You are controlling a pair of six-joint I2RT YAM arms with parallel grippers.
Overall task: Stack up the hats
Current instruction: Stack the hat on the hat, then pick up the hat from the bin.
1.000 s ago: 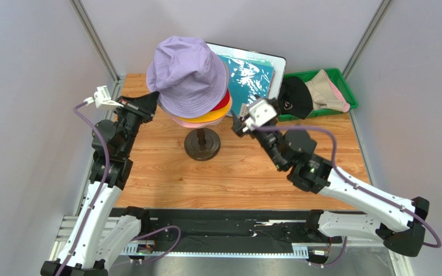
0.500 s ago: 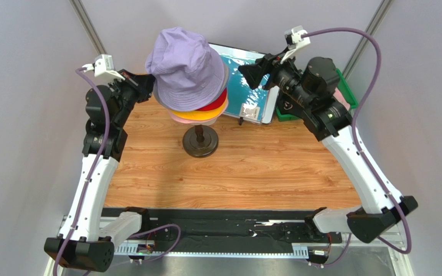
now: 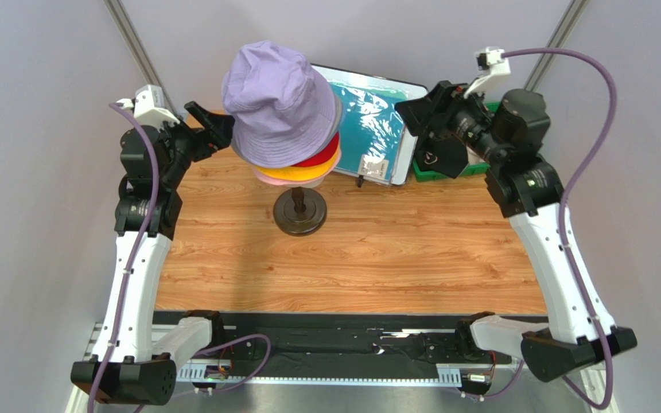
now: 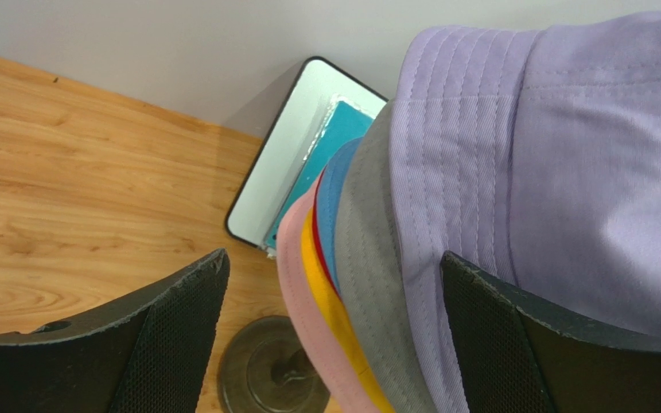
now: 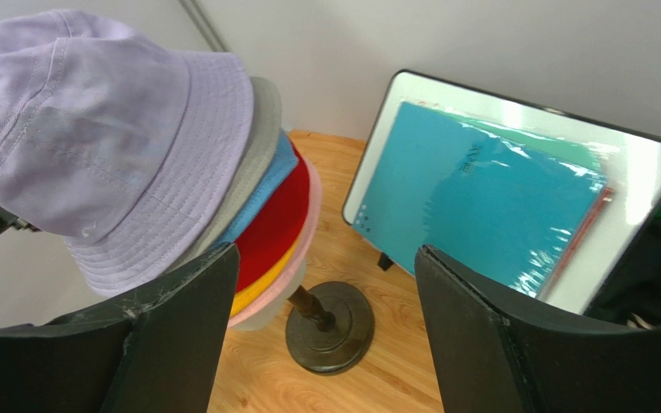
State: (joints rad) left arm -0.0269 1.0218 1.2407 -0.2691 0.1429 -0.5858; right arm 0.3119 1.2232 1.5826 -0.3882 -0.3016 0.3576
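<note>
The lavender hat [image 3: 280, 99] sits on top of the stack, crown up and leaning a little to the left; under it the brims fan out in turn: a greyish brim [image 5: 261, 142], the blue hat [image 4: 332, 202], the red hat [image 3: 330, 157], the orange-yellow hat [image 3: 304, 175] and the pink hat [image 3: 269, 178] at the bottom. The whole pile rides on a post above the dark round base [image 3: 301, 215] near the back of the table [image 3: 394, 249].

The left gripper [image 3: 209, 127] hangs just beside the stack's left edge with its jaws spread wide; the brims show between its fingers in the wrist view, but nothing is pinched.

The black hat [image 3: 444, 155] lies crumpled in the green bin [image 3: 472, 172] at the back right (no clear long axis to it). The arm hides much of the bin, but part of a beige hat shows beside the black one.

The right gripper [image 3: 411, 116] is raised above that bin's left end, jaws also spread and empty; it points leftward at the stack and the teal sheet [image 3: 373, 116]. The black hat therefore lies below and just behind its fingers, not ahead of them.

The right arm is plainly the nearer one; I judge it would have to tip down and draw back to reach that hat.
</note>
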